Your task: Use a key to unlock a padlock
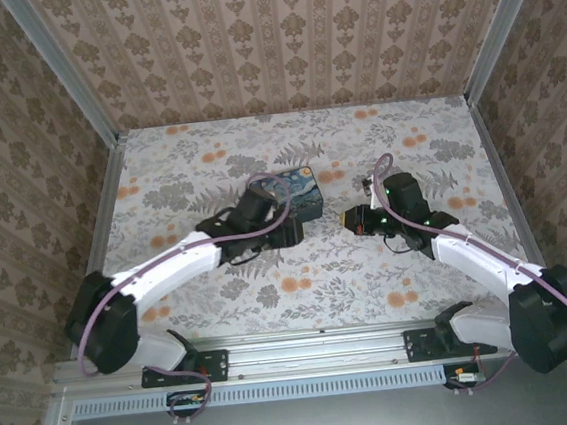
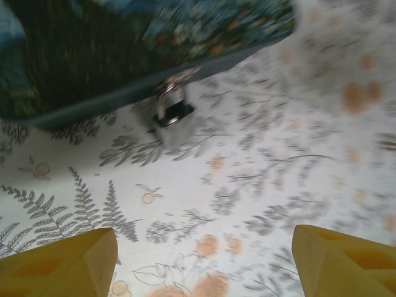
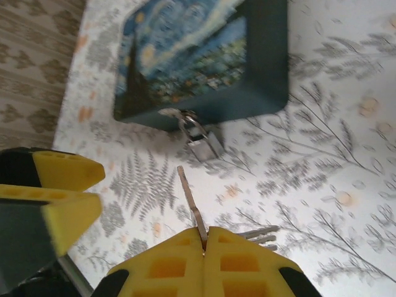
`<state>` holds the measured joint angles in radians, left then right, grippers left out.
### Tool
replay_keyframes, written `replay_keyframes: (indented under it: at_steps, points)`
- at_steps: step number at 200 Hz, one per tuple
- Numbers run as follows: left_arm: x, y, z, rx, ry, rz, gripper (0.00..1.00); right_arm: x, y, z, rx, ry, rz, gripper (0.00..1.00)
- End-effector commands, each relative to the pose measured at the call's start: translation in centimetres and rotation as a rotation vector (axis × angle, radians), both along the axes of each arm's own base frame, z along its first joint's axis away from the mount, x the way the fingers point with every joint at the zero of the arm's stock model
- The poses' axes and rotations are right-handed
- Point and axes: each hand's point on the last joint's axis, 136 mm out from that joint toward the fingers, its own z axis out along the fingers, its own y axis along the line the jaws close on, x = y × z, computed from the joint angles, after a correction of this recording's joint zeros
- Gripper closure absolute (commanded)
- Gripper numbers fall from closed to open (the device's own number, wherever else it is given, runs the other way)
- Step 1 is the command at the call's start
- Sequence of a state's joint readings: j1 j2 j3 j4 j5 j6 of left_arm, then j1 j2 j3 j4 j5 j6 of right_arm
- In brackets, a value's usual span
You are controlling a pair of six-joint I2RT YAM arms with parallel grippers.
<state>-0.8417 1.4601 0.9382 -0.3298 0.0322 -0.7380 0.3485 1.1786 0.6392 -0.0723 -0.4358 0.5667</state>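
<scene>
Looks like the key-insertion step: the right gripper (image 3: pixel 204 238) is clenched on the key (image 3: pixel 189 198), blade poking toward the padlock (image 3: pixel 203 141), which hangs at the near edge of the box (image 3: pixel 198 55); the left gripper (image 2: pixel 204 244) sits just in front of the box too, jaws spread wide with nothing in them. Next move, I'd guess, needs the key tip lined up dead-on with the keyhole (can't make it out), and the dangling padlock probably wants steadying; no brand or readable writing, just swirly night-sky art on the box.
</scene>
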Motion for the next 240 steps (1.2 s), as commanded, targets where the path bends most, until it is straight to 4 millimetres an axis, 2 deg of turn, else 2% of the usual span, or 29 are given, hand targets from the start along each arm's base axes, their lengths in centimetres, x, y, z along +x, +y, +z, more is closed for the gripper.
replay_keyframes:
  at_steps: [1,26,77,146,176,195,240]
  points:
    - [2.3,0.7,-1.6,0.118,-0.063,0.186,0.24,-0.7,-1.4,-0.8,-0.086,0.009,-0.014,1.0]
    - [3.0,-0.8,-4.2,0.163,-0.047,0.241,0.26,-0.9,-2.0,-1.0,-0.09,0.002,-0.032,1.0]
    - [4.1,-3.2,-7.4,0.167,-0.042,0.3,0.32,-0.8,-2.2,-1.2,-0.059,-0.006,-0.029,1.0]
    - [5.8,-4.9,-8.0,0.177,-0.073,0.334,0.42,-1.1,-1.5,-1.9,-0.014,0.011,0.008,1.0]
    - [6.0,-4.7,-7.9,0.214,-0.087,0.339,0.51,-1.4,-1.2,-2.2,-0.001,0.022,0.025,1.0]
    - [6.0,-4.3,-7.8,0.243,-0.092,0.335,0.59,-1.6,-1.3,-2.7,-0.005,0.034,0.025,1.0]
    - [5.6,-4.3,-7.5,0.223,-0.038,0.302,0.85,-2.3,-1.4,-3.6,-0.015,0.065,0.034,1.0]
